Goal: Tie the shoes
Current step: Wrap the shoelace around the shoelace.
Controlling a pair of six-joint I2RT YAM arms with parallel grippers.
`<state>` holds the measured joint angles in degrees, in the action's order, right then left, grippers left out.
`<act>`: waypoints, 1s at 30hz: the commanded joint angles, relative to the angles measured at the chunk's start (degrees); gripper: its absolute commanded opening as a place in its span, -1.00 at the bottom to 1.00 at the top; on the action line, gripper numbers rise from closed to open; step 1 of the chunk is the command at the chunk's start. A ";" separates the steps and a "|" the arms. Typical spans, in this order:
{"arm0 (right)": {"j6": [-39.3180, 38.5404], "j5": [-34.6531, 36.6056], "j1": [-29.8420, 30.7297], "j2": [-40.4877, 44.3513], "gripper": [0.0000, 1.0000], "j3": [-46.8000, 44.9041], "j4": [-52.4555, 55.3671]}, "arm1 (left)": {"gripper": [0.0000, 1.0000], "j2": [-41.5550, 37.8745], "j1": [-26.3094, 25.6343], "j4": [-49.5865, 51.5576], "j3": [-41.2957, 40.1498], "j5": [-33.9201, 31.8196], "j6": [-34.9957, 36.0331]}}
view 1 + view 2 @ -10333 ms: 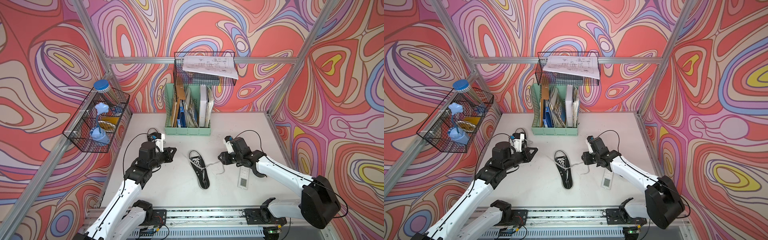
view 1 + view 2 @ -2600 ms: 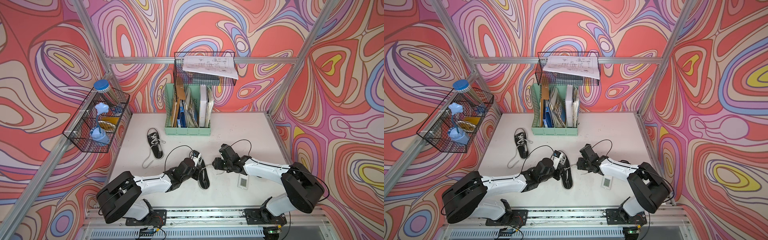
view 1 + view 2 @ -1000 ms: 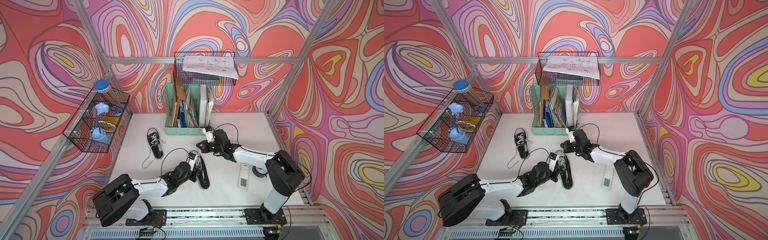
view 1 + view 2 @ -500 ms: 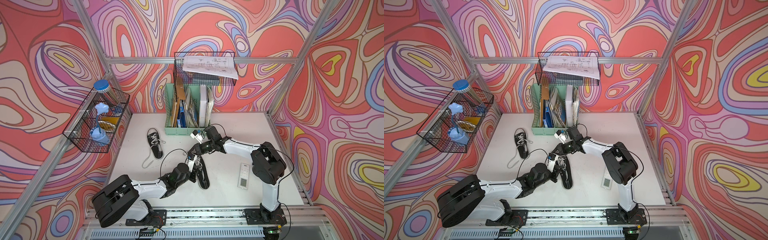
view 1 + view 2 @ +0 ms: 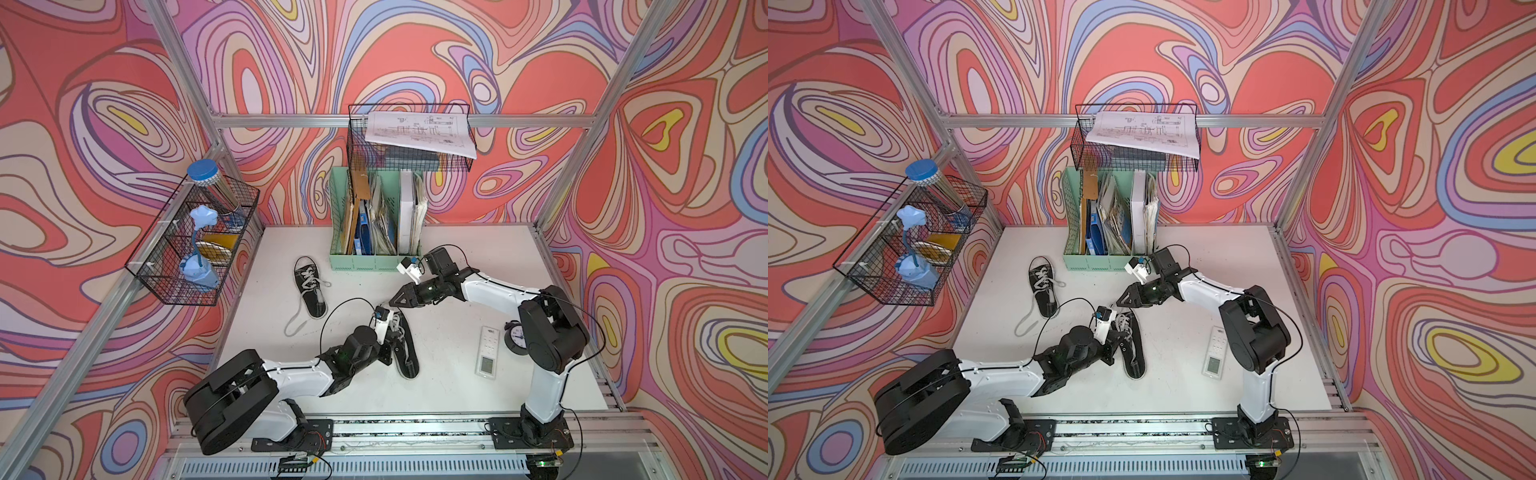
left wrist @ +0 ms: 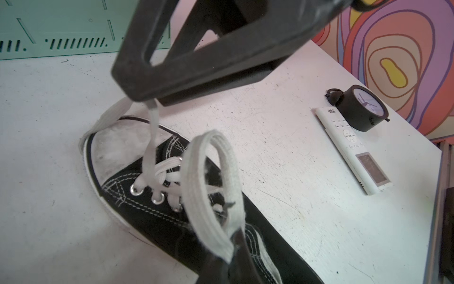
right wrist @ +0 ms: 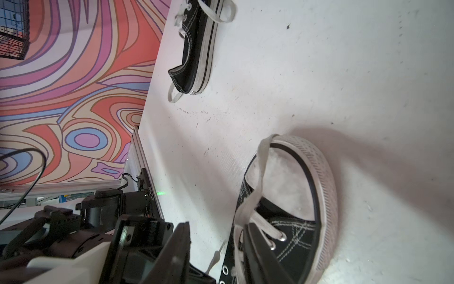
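in both top views the near shoe (image 5: pixel 409 359) (image 5: pixel 1136 359) is seen lying on the bench (image 5: pixel 449 386) (image 5: pixel 1175 386), toe toward the file rack (image 5: pixel 374 262) (image 5: pixel 1100 262). the far shoe (image 5: pixel 311 291) (image 5: pixel 1044 293) is set well apart on the left side, its laces trailing loose. the left claw (image 5: pixel 394 330) (image 5: pixel 1119 332) is laid against the near shoe's lacing, and the right claw (image 5: pixel 395 300) (image 5: pixel 1121 301) is held just over its toe end. a remote (image 5: pixel 486 351) and a clock (image 5: pixel 515 336) are found side by side on the right.

in the left wrist view the left claw (image 6: pixel 233 248) is clamped shut on a loop (image 6: pixel 208 177) of white lace raised over the near shoe (image 6: pixel 152 216). a strand (image 6: pixel 151 137) is drawn up from the eyelets to the tip of the right claw (image 6: pixel 149 98).

in the right wrist view the jaws of the right claw (image 7: pixel 218 225) are parted, with bench showing between them. the strand (image 7: pixel 260 172) is run from the toe past one finger. the far shoe (image 7: pixel 194 61) is seen beyond.
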<state>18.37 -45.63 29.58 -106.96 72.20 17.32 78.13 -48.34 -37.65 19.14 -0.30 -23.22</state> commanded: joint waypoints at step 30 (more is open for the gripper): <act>18.69 3.14 3.90 10.39 0.21 -25.69 -35.65 | -1.00 1.85 6.65 -2.91 0.89 17.74 0.99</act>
<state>33.52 -44.01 31.90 -95.35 47.37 -12.43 79.61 -42.00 -39.03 19.11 16.32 -23.35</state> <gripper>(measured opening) 0.606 0.063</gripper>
